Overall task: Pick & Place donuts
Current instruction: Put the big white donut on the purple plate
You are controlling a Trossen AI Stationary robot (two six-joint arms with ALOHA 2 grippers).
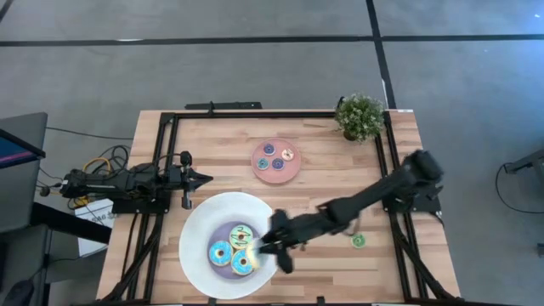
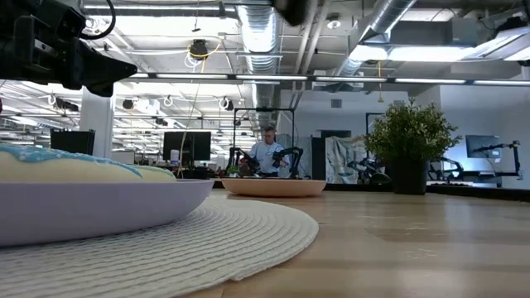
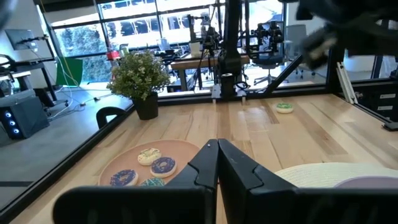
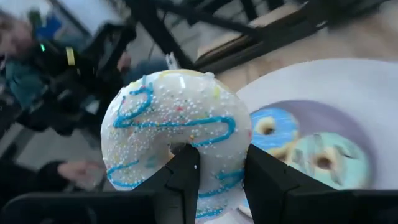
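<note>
My right jaws (image 4: pixel 214 171) are gripping the white sprinkled donut (image 4: pixel 177 134) over the big white plate (image 1: pixel 197 229), where three donuts (image 1: pixel 231 252) are already lying; a green donut (image 1: pixel 358 241) at three o'clock is waiting; my left jaws (image 3: pixel 217 163) are resting closed.

a white sprinkled donut (image 4: pixel 177 134) with blue squiggles stands on edge above the big white plate (image 1: pixel 197 229). on that plate's lavender centre lie flat a blue donut (image 1: pixel 220 252), a second blue one (image 1: pixel 241 263) and a green one (image 1: pixel 241 234). a small green donut (image 1: pixel 358 241) lies well clear of the plate.

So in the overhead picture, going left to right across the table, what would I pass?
Left gripper → big white plate → pink plate → small green donut, with the potted plant at about the same point, farther back.
</note>
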